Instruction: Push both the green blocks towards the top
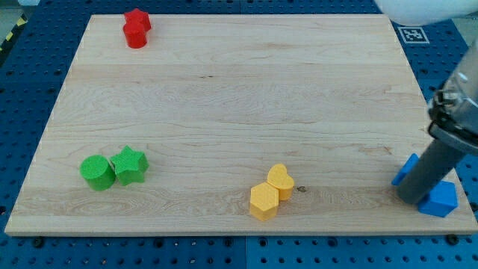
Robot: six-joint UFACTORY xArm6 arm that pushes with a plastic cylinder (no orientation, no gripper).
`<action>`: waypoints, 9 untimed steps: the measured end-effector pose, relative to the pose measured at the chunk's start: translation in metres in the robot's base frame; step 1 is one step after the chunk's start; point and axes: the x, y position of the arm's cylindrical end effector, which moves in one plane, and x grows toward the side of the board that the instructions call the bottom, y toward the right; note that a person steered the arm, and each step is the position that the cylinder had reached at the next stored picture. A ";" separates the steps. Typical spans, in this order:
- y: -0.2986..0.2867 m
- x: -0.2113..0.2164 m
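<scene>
A green cylinder [97, 172] and a green star block [131, 165] sit side by side, touching, near the view's bottom left of the wooden board [239, 97]. My rod comes down at the view's bottom right, and my tip [412, 199] rests between two blue blocks, far to the right of the green blocks. One blue block [438, 199] lies just right of the tip; the other [407, 169] is partly hidden behind the rod.
A yellow hexagon block [264, 202] and a yellow heart block [281, 180] touch each other at the bottom centre. A red star block [138, 19] and a red cylinder [135, 36] sit together at the top left. The board's right edge runs beside my tip.
</scene>
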 end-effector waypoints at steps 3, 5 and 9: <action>-0.091 -0.006; -0.092 -0.081; -0.124 -0.105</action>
